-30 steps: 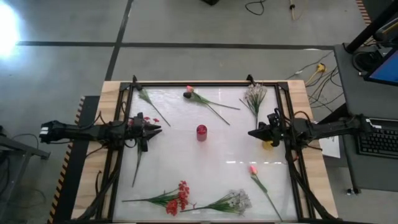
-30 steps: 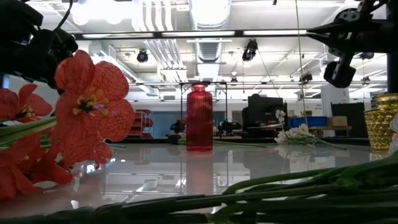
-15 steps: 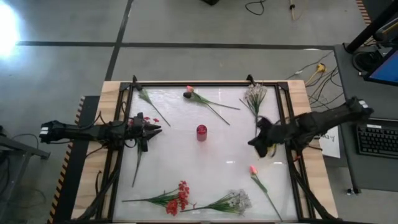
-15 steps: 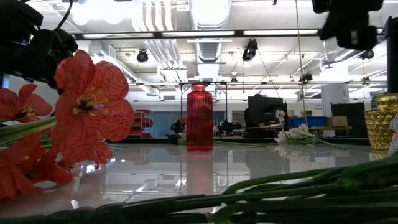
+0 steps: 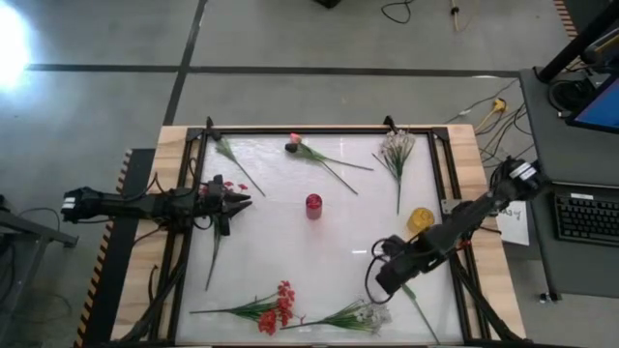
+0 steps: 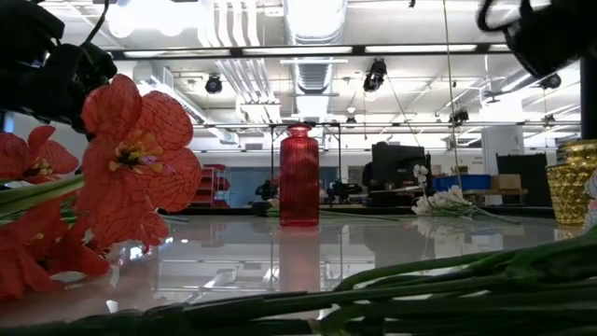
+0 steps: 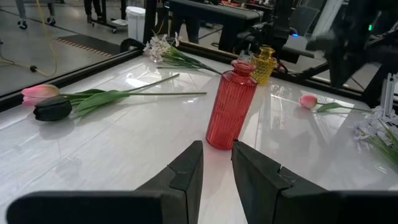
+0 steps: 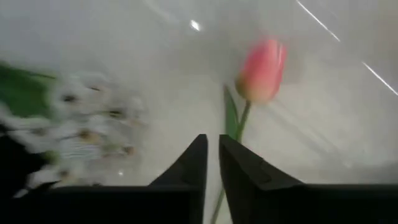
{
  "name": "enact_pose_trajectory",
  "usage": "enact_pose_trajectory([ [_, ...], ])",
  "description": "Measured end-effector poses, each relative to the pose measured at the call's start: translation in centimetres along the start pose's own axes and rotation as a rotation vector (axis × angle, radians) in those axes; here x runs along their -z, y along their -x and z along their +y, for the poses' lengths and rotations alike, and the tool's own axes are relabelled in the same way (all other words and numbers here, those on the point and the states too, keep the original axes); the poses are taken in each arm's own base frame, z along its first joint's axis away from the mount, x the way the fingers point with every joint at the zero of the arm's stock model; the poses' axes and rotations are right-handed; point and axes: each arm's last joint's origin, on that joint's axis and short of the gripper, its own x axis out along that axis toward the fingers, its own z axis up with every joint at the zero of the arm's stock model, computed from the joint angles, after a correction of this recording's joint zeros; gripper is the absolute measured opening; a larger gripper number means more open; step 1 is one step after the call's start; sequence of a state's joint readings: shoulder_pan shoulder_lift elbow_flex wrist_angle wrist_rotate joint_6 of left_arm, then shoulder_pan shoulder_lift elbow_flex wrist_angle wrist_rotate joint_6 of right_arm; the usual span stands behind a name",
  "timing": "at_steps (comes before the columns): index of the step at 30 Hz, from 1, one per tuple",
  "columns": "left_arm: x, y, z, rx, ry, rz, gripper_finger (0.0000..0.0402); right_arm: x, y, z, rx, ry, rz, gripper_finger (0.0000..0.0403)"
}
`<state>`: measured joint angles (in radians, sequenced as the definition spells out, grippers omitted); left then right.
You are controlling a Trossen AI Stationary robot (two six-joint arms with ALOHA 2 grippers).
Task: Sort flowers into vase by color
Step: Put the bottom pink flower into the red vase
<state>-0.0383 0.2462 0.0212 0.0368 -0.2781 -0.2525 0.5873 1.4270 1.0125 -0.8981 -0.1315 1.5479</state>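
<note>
Right gripper (image 8: 211, 163) above pink rosebud (image 8: 262, 63), fingers narrowly apart, empty. Left gripper (image 7: 216, 163) slightly open, empty, faces red vase (image 7: 231, 104).

Black frame (image 5: 437, 203) is running round the white tabletop (image 5: 329, 246), wooden base (image 5: 472, 155) sticking out past it. Keyboard (image 5: 590, 215) is sitting on a desk beside the table. Cables (image 5: 488, 108) are trailing across the grey floor (image 5: 290, 87). Ceiling lights (image 6: 280, 49) are glowing overhead.
</note>
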Motion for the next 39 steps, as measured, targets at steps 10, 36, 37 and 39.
enact_pose_trajectory([
  [10, 0.0, 0.0, 0.0, 0.000, 0.000, 0.000, 0.0075, -0.2, -4.2, -0.7, 0.174, -0.035, 0.002, 0.0165],
  [36, 0.0, 0.0, 0.0, -0.002, -0.002, 0.005, 0.0075, -4.8, 2.8, 0.8, -0.182, 0.039, -0.473, 0.0013],
  [37, 0.1, 0.0, 0.0, -0.002, -0.002, 0.007, 0.0075, -5.6, 4.2, 0.9, -0.198, 0.048, -0.547, 0.0013],
  [39, 0.1, -0.1, 0.0, -0.002, -0.002, 0.008, 0.0075, -7.2, 6.9, 1.3, -0.231, 0.079, -0.681, 0.0013],
])
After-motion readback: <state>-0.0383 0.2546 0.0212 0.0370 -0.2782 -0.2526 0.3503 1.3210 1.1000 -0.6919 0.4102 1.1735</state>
